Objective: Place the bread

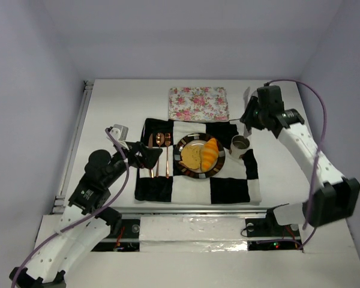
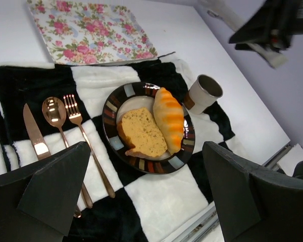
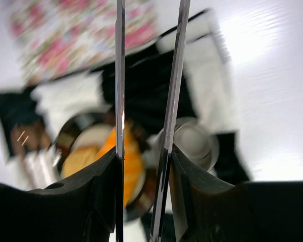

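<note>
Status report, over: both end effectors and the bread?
Left end effector open, empty. Right end effector nearly closed, empty, above cup. Croissant and bun slice on plate. Nothing obstructing.

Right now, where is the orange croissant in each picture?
Top external: the croissant lies on the right side of the plate, mid-picture.
Left wrist: croissant at centre, right of the bun slice.
Right wrist: blurred orange shape low centre, behind the fingers.
Shared landmark: the cup just right of the plate.

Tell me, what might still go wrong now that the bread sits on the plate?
The croissant lies toward the plate's rim on the cup side, so a nudge might roll it off. The right gripper hovers near that cup and could tip it. The left gripper sits over the cutlery and might shift the knife.
</note>
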Available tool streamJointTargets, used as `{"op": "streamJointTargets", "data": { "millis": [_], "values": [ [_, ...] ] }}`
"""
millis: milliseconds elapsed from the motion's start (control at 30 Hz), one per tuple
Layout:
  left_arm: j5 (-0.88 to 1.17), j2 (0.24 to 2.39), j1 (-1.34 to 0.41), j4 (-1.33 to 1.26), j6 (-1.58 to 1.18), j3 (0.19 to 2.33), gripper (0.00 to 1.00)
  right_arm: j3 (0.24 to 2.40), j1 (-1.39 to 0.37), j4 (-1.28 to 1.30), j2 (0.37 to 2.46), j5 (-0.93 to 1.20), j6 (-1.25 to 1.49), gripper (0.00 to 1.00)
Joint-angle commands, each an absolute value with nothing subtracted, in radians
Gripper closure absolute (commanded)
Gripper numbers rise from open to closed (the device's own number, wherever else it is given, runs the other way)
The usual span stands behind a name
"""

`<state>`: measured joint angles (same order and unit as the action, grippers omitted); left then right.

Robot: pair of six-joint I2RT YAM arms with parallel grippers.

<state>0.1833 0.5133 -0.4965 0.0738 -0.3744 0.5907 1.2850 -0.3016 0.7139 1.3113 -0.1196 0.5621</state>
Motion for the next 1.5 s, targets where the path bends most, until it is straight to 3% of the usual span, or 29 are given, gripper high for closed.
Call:
{"op": "streamJointTargets", "data": {
  "millis": [0,200,467,533,567,600,700,933,1033,1167,1300,1400,1467],
  "values": [
    [0.198,0.488,-0.500,0.048,-0.364,0.600,0.06,1.348,-0.195,0.614,1.472,-0.245,0.488,0.56],
    [0.216,0.477,-0.500,0.044,-0.364,0.595,0.06,1.402,0.015,0.488,1.710,-0.098,0.519,0.54],
    [0.219,0.465,-0.500,0.037,-0.360,0.597,0.06,1.393,0.064,0.421,1.884,-0.244,0.255,0.52],
    [0.222,0.466,-0.500,0.037,-0.360,0.598,0.06,1.336,0.083,0.382,1.879,-0.221,0.233,0.43],
    [0.225,0.469,-0.500,0.038,-0.362,0.597,0.06,1.324,0.092,0.359,1.879,-0.224,0.232,0.30],
    [0.232,0.471,-0.500,0.037,-0.362,0.597,0.06,1.316,0.092,0.356,1.885,-0.225,0.233,0.24],
    [0.230,0.472,-0.500,0.034,-0.360,0.598,0.06,1.331,0.092,0.374,1.898,-0.225,0.244,0.12],
    [0.239,0.494,-0.500,0.032,-0.364,0.601,0.06,1.424,0.092,0.405,1.722,-0.117,0.395,0.02],
    [0.244,0.491,-0.500,0.021,-0.365,0.600,0.05,1.312,0.092,0.368,1.496,0.065,0.552,0.04],
    [0.229,0.498,-0.500,0.015,-0.380,0.597,0.03,1.033,0.083,0.200,1.145,0.254,0.701,0.20],
    [0.222,0.525,-0.500,0.037,-0.394,0.632,0.02,0.859,0.083,0.201,0.843,0.435,0.718,0.87],
    [0.212,0.531,-0.500,0.048,-0.394,0.675,0.02,0.747,0.083,0.261,0.703,0.541,0.707,1.00],
    [0.201,0.538,-0.500,0.055,-0.394,0.701,0.02,0.668,0.083,0.285,0.560,0.610,0.719,1.00]
  ]
}}
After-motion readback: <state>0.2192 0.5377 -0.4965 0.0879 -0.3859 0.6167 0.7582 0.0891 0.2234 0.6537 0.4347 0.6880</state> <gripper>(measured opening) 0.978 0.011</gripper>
